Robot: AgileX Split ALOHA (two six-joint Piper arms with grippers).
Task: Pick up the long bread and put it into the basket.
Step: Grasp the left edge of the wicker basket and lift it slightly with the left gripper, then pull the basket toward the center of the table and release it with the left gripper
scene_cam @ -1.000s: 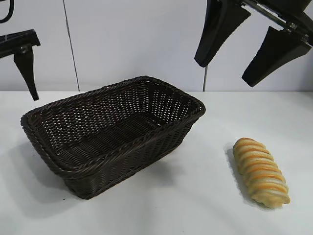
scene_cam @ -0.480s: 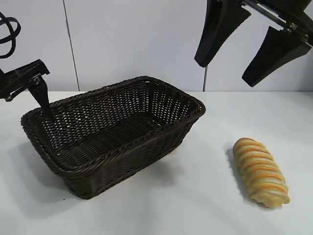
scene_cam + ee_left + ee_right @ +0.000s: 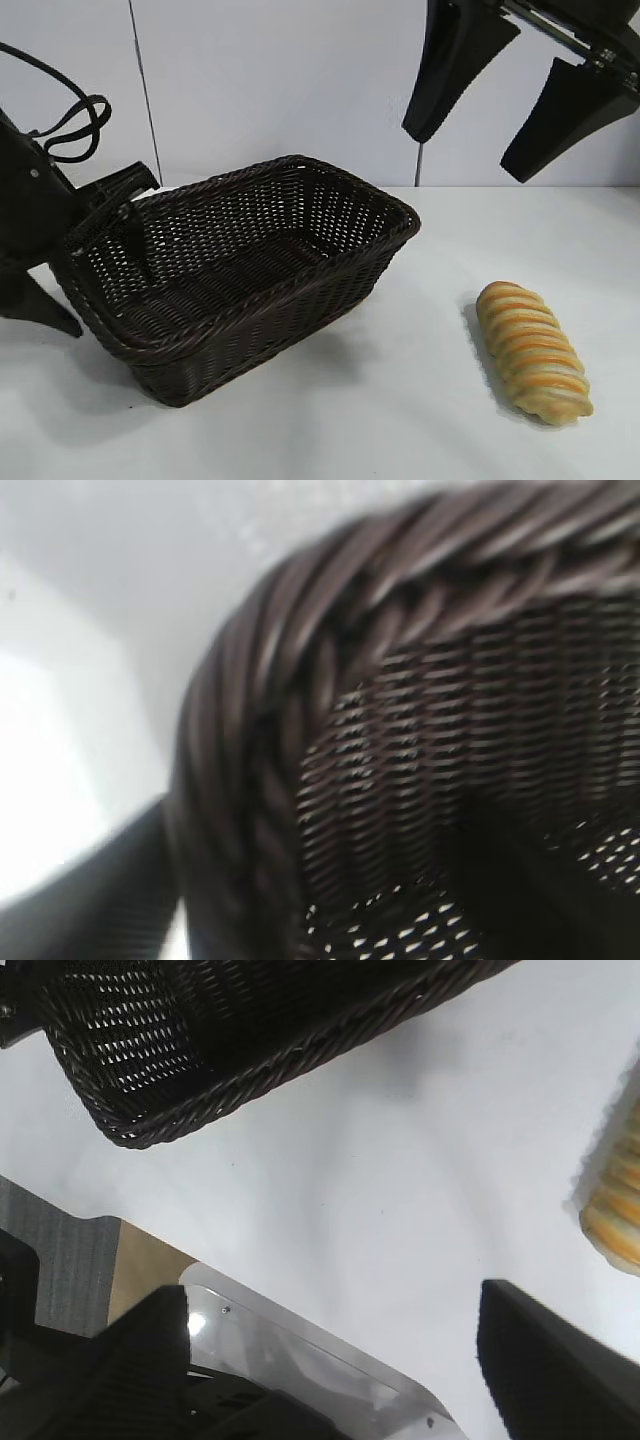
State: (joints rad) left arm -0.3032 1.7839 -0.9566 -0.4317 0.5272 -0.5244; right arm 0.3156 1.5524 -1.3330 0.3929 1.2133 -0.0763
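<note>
The long bread (image 3: 530, 350), tan with orange stripes, lies on the white table at the right; its end shows in the right wrist view (image 3: 615, 1210). The dark wicker basket (image 3: 300, 290) stands left of centre, empty, and shows in the right wrist view (image 3: 200, 1100). My left gripper (image 3: 105, 300) is open at the basket's left end, one finger inside and one outside the braided rim (image 3: 250, 780). In the left wrist view the gripper (image 3: 310, 910) straddles that rim. My right gripper (image 3: 467, 155) hangs open and empty high above the bread, also in its wrist view (image 3: 330, 1305).
The white table (image 3: 400, 420) runs between basket and bread and in front of both. A white wall stands close behind the basket. The right wrist view shows the table's edge with a clear plate (image 3: 300, 1350) and grey floor beyond.
My left arm has come down from the upper left to the basket's left end, and its fingers now straddle the rim. The right gripper, bread and basket have hardly moved.
</note>
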